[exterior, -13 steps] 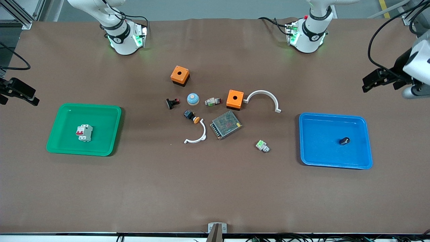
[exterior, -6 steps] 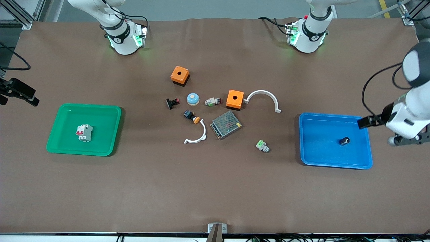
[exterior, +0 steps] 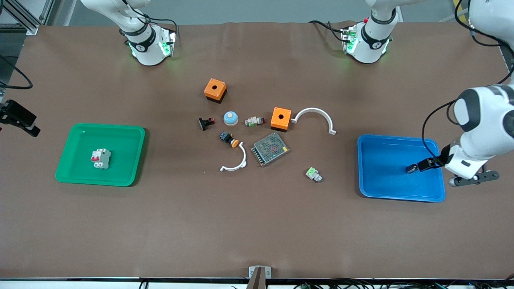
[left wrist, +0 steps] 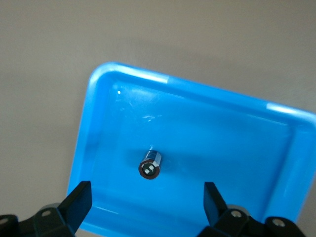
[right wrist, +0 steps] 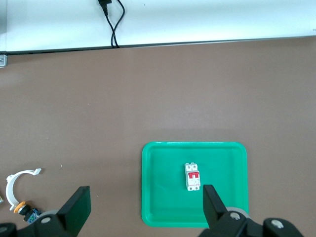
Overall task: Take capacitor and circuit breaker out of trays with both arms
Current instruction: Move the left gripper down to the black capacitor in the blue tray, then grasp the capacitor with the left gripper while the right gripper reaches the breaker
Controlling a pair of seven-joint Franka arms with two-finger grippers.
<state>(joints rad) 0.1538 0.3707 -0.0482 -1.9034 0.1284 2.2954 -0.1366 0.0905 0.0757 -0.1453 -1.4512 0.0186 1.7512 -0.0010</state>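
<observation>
Circuit breaker (right wrist: 192, 176) lies in the green tray (right wrist: 158, 197), below the right pincer's (right wrist: 146, 205) spread fingers.

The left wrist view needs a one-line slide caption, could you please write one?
Open left hand over the blue tray, with the capacitor lying in it.

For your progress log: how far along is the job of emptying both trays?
Nothing is out yet. The capacitor lies in the blue tray, the circuit breaker in the green tray. The left gripper hangs over the capacitor, jaws open; the right gripper waits open off the green tray's end. Both grasps and lifts remain.
</observation>
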